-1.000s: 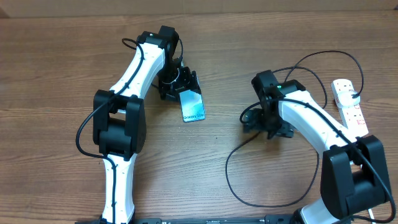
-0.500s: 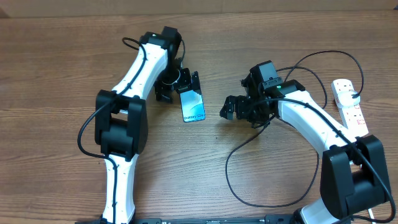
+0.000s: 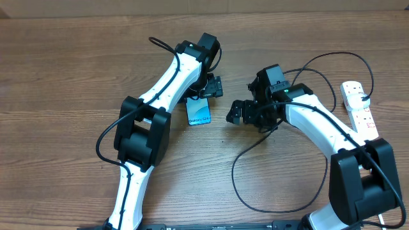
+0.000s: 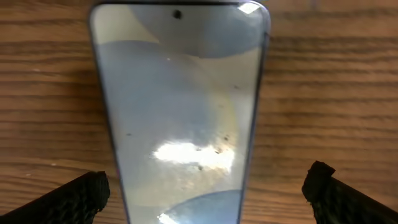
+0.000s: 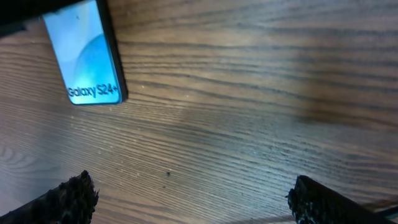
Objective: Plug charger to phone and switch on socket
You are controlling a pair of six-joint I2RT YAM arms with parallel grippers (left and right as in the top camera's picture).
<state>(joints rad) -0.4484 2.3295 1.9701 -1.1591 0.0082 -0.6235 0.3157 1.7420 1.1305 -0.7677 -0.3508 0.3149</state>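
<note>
One phone (image 4: 180, 112) between wide left jaws

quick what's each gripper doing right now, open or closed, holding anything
Left gripper: open, over the phone, not gripping it.
Right gripper: open, holding nothing.

- Table (image 3: 64, 76): brown wood, straight grain visible, smooth, low satin sheen.
- Phone (image 4: 180, 93): glossy glass screen, mirror-like, with 1 bright glare patch and small dust specks. Thin dark rim, smooth.
- Left gripper (image 4: 205, 194) pads (image 4: 84, 196): black, matt, rough fine-knurled texture, at 7 and 5 o'clock of the left wrist view.
- Right gripper (image 5: 186, 199) pads (image 5: 68, 199): same black, matt, pebbled surface.
- Arm shells (image 3: 169, 83): white smooth plastic, slight gloss. Joints black, matt.
- Charger (image 3: 232, 174): thin black cable, smooth plastic-looking jacket, matt.
- Socket (image 3: 361, 112), 3 o'clock in the overhead view: white smooth plastic, semi-gloss. Cord white, smooth.
</note>
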